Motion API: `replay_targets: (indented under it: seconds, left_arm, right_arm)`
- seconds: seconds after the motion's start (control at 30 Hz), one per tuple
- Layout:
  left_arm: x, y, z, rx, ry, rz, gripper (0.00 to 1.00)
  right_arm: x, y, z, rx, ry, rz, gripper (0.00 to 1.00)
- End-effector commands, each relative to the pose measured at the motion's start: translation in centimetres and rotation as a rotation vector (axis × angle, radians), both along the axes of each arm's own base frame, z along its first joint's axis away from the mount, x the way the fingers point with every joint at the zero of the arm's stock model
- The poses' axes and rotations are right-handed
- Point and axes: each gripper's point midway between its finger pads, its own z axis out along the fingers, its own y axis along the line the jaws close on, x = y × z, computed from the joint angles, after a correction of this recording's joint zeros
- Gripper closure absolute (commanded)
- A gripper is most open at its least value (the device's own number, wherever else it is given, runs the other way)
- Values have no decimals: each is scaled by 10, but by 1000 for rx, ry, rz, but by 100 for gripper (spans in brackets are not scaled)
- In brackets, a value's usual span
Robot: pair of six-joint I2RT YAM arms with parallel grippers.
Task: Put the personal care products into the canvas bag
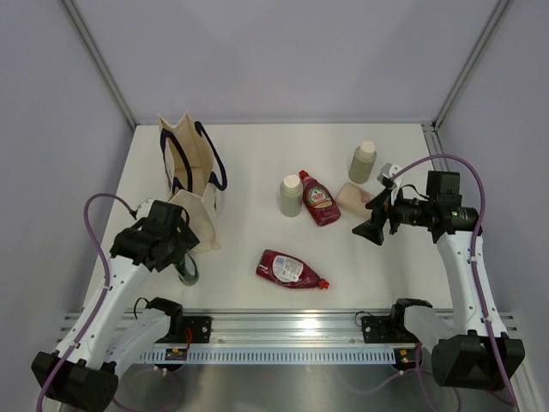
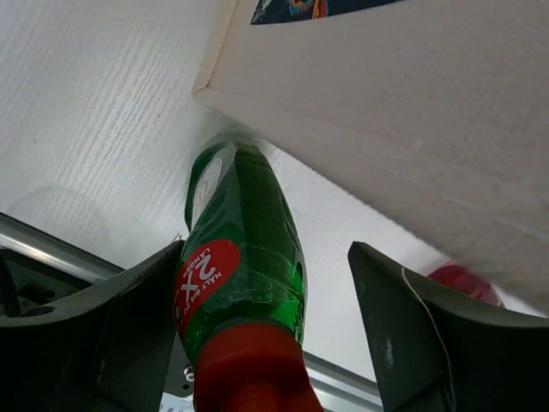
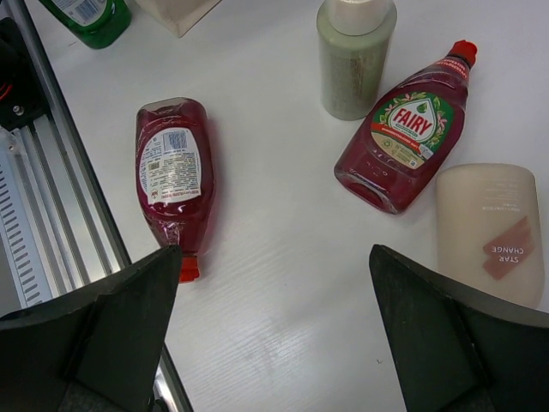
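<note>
Main risk is at your left gripper (image 2: pixel 266 249): jaws are wide open either side of the green bottle (image 2: pixel 244 275), nothing clamped yet; the btl sits off-centre, hugging one finger w/ a clear gap to the other, so closing as-is will likely shove or roll it rather than pinch it square; body is slick, rounded plastic, so a grip near the red cap may slip. The canvas bag (image 2: pixel 412 129) stands just beyond the fingertips, its wall almost touching the btl's far end; push fwd and you probably snag canvas or tip the bag; it's taller than the btl, so a low lift may clip the rim, and the navy handles (image 1: pixel 214 167) draped at the mouth could catch the load. Your right gripper (image 3: pixel 274 253) is open and empty above the table (image 3: pixel 274 215); under it a dark red bottle (image 3: pixel 171 172) lies flat just ahead and to one side; farther ahead on the other side are the Fairy bottle (image 3: pixel 403 146), a pale green bottle (image 3: pixel 352 60) and the beige-pink bottle (image 3: pixel 489 232); a second pale green bottle (image 1: pixel 363 161) stands off to its side. Contents: all six btls are outside the bag, so it holds none of them; the bag's floor isn't visible.
</note>
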Motion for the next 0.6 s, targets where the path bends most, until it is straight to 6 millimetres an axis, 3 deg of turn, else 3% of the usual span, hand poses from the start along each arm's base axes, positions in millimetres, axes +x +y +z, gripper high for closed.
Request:
replay_targets:
  seconds: [0.0, 0.13, 0.23, 0.37, 0.4, 0.57]
  left_arm:
    - [18, 10, 5, 52, -79, 52, 25]
    - [21, 16, 9, 89, -104, 55, 34]
    - [23, 19, 13, 106, -134, 52, 51]
    - [25, 14, 17, 87, -171, 11, 85]
    - [25, 13, 20, 77, -196, 2, 97]
    - [26, 6, 48, 11, -311, -24, 100]
  right_arm:
    - [-4, 4, 7, 16, -33, 21, 1]
    - [-6, 4, 5, 14, -27, 17, 1]
    - [-5, 4, 4, 21, -19, 17, 1]
    - [-5, 4, 5, 17, -25, 14, 1]
    - [-5, 3, 4, 13, -23, 11, 1]
    - [-5, 2, 4, 6, -27, 12, 1]
